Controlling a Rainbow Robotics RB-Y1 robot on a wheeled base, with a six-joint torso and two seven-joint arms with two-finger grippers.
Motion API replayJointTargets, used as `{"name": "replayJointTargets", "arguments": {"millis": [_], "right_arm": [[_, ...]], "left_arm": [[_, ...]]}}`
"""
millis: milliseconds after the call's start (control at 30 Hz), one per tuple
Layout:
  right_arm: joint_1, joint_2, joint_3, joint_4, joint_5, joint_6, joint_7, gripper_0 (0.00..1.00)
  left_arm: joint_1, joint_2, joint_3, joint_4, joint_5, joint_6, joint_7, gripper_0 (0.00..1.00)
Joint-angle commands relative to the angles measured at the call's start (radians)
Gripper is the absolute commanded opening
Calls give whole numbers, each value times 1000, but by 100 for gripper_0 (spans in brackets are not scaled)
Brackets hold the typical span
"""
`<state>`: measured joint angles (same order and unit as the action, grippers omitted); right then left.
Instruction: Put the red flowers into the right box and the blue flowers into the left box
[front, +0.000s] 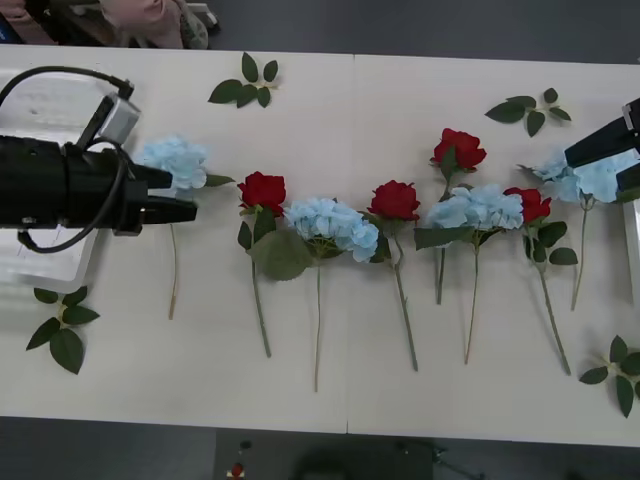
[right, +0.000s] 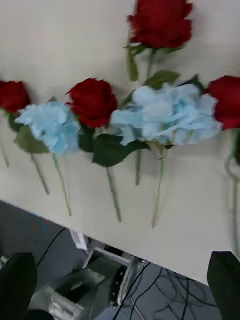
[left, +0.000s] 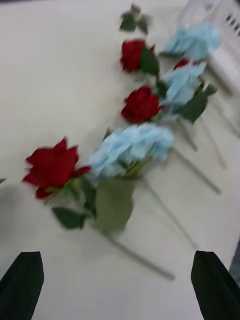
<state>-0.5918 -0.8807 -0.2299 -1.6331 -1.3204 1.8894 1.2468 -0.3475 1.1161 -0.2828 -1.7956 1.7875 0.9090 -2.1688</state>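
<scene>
My open left pincer (front: 185, 200) hovers at the table's nine o'clock beside a fluffy light-blue artificial hydrangea (front: 175, 160): light, floppy, so I'd pinch its thin stem.

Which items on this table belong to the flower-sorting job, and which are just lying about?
Part of the job:
- red flowers, four roses in the row
- blue flowers, four hydrangeas in the row
- left box, the white basket under the left arm
- left gripper and right gripper, both open

Lying about:
- loose leaf sprigs scattered around the white table
</scene>
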Motion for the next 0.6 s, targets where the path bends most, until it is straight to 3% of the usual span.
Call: {"name": "replayJointTargets", "arguments": {"millis": [33,333,600], "right_arm": [[-17,-29,72,12,167,-39,0,100],[-17,-29,233,156,420,-291,39,100],[-17,-29,291,297,583,-475,77,100]], "left_arm": [[-10,-12,47,32,-192,108,168,86],[-24,-81,40,55,-542,160,552,86],[-174,-217,-81,190,-746,175,705,86]]}}
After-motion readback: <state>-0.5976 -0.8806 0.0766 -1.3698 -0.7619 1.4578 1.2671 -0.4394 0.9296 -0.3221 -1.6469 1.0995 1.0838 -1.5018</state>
